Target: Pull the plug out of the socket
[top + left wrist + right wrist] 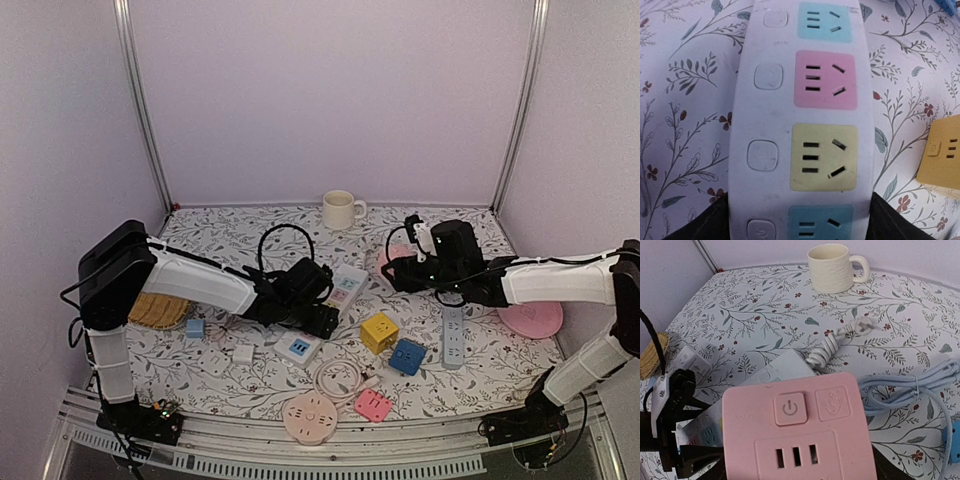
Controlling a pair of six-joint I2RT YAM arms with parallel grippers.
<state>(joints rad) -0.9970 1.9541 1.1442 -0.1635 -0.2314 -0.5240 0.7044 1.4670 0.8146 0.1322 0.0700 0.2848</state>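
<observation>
My left gripper (320, 312) is shut around the middle of a white power strip (345, 285) with coloured sockets; in the left wrist view the strip (805, 115) fills the frame, with dark fingers (705, 222) on both sides, and no plug sits in its sockets. My right gripper (397, 268) is shut on a pink socket block (394, 254), seen close in the right wrist view (797, 430) with a power button and empty slots. A white plug (861, 326) with a coiled white cable lies loose on the table behind it.
A cream mug (341, 210) stands at the back. A yellow cube socket (379, 331), blue cube (407, 356), grey-blue strip (453, 335), pink plate (531, 319), round pink socket (310, 417), white cable coil (340, 378) and woven coaster (158, 310) lie around. A light-blue cable (910, 385) runs beside the pink block.
</observation>
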